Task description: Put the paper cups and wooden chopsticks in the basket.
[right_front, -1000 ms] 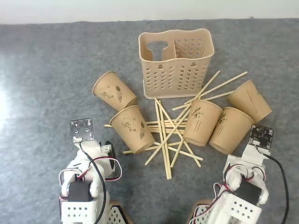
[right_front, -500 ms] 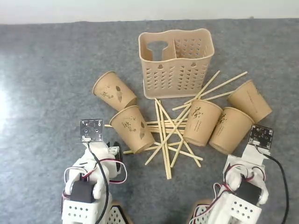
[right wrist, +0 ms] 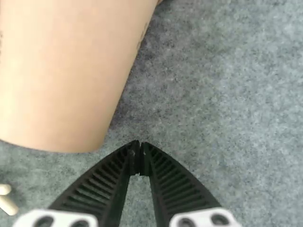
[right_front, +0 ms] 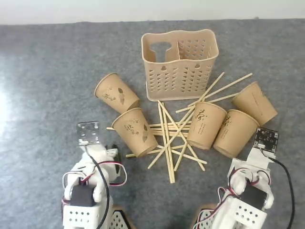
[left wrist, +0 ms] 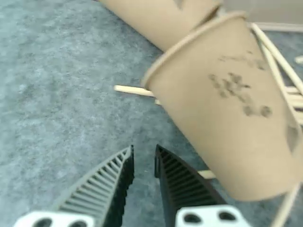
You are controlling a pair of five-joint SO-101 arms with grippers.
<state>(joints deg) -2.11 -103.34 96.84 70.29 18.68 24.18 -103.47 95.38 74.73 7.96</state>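
Clutter covered the grey carpet point(right_front: 47, 71) in front of the tan basket point(right_front: 178, 78), which stood upright at the far side. Five paper cups point(right_front: 116, 93) lay on their sides, with a loose criss-cross pile of wooden chopsticks point(right_front: 169, 138) between them. Two of the cups lay to the left of the pile and three in a row to its right. Several sticks fanned out from beside the basket's front wall behind the right-hand cups.

The left gripper point(left wrist: 143, 156) hung low over the carpet with its ribbed fingers parted by a narrow gap and nothing between them. The nearer left-hand cup point(left wrist: 222, 104) lay close ahead of it, apart from the tips and resting across a chopstick point(left wrist: 135, 91). The second left-hand cup point(left wrist: 161, 16) lay beyond that.

The right gripper point(right wrist: 137, 152) was pressed together, tip against tip, and held nothing. It pointed down at bare carpet just beside the wall of the middle cup point(right wrist: 66, 71) of the right-hand row.
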